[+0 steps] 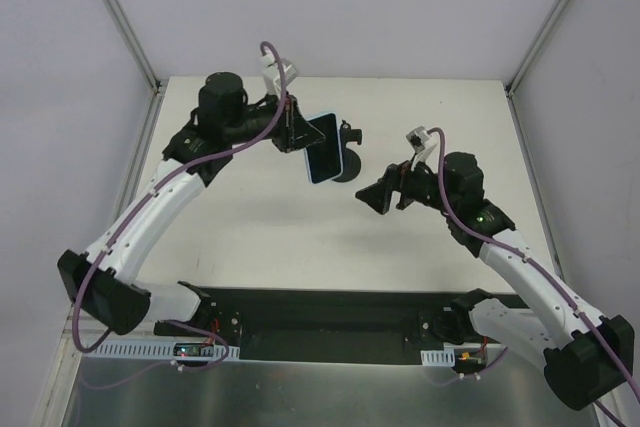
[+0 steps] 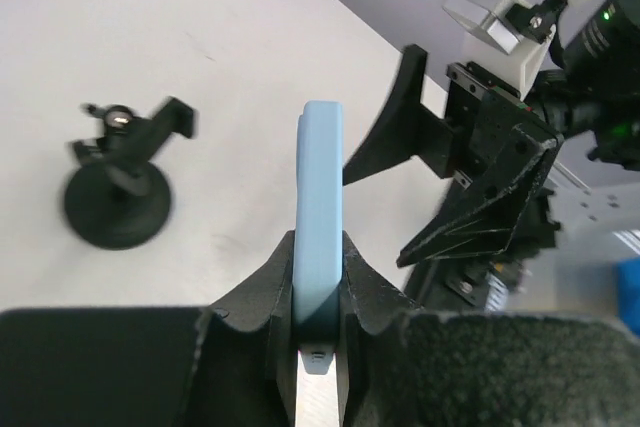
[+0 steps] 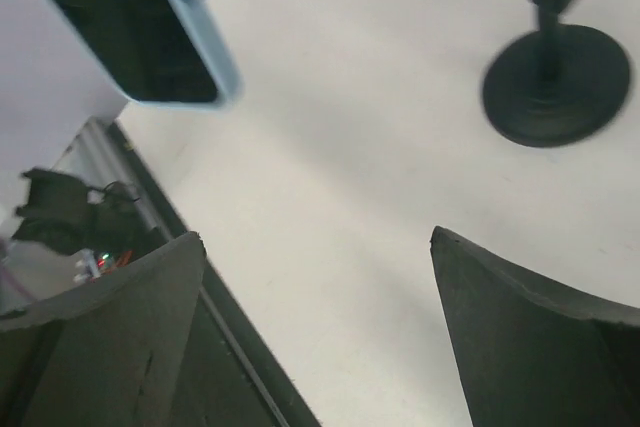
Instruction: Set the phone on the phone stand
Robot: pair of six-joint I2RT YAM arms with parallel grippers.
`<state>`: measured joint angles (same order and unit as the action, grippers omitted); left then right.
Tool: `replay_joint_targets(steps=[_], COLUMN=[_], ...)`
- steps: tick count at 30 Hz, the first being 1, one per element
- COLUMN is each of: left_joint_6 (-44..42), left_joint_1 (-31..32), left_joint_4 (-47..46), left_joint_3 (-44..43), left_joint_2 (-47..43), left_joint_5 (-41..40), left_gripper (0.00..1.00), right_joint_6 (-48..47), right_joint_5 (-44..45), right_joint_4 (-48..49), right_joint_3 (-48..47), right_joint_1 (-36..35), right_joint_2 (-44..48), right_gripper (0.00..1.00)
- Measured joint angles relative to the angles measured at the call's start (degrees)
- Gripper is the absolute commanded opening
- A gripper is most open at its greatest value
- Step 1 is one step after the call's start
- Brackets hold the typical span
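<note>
You had the left end effector [image 2: 320, 265] pinching the phone [image 2: 320, 177] edge-on, lifted close beside the phone stand [image 2: 118, 197] ready for seating, while the right end effector [image 3: 315, 239] hung wide and empty.

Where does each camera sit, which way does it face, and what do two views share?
Top external: above and behind the bases, facing down at the table; both arms show.
Left wrist: on the left gripper, looking past the gripped phone toward the phone stand; own fingers show.
Right wrist: on the open right gripper, facing the table; own fingers show.
Shared: both wrist views show phone and stand.
</note>
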<state>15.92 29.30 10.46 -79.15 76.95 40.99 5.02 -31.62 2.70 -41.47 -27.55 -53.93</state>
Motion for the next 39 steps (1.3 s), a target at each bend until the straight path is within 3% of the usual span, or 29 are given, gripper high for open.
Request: replay_joint_targets(steps=[8, 10, 13, 14, 24, 31, 39], left_joint_6=[-6.1, -6.6, -7.0, -7.0, -7.0, -7.2, -7.6], left_joint_1=[-1.1, -1.2, -1.2, -1.2, -1.2, -1.2, -1.2], left_joint_4=[1.5, 1.5, 1.7, 1.9, 3.1, 3.1, 3.0], left_joint_3=[4.3, 5.4, 6.7, 7.2, 10.2, 10.9, 11.2], left_joint_2=[-13.8, -15.7, -16.4, -16.3, -16.3, -16.3, -16.3], left_joint_5=[-14.3, -17.2, -19.9, -20.7, -22.1, -22.1, -22.1], left_gripper=[0.0, 0.0, 0.0, 0.0, 0.0, 0.0, 0.0], right_joint_6=[0.0, -0.2, -1.1, -1.4, -6.0, -8.6, -10.6], right_joint_5=[19.6, 23.4, 26.6, 27.3, 38.8, 42.5, 43.0], right_joint_4=[-10.9, -12.9, -14.0, -13.9, -11.2, -9.2, -8.3], right_joint_3=[-7.6, -12.2, -18.1, -19.4, -23.9, -29.3, -30.6], right_joint_1=[1.6, 1.8, 1.8, 1.7, -6.7, -7.1, -7.1], right_joint_2=[-5.5, -9.4, -15.5, -17.3, -28.1, -33.9, -36.2], right_gripper=[0.97, 0.9, 0.67, 0.64, 0.56, 0.43, 0.35])
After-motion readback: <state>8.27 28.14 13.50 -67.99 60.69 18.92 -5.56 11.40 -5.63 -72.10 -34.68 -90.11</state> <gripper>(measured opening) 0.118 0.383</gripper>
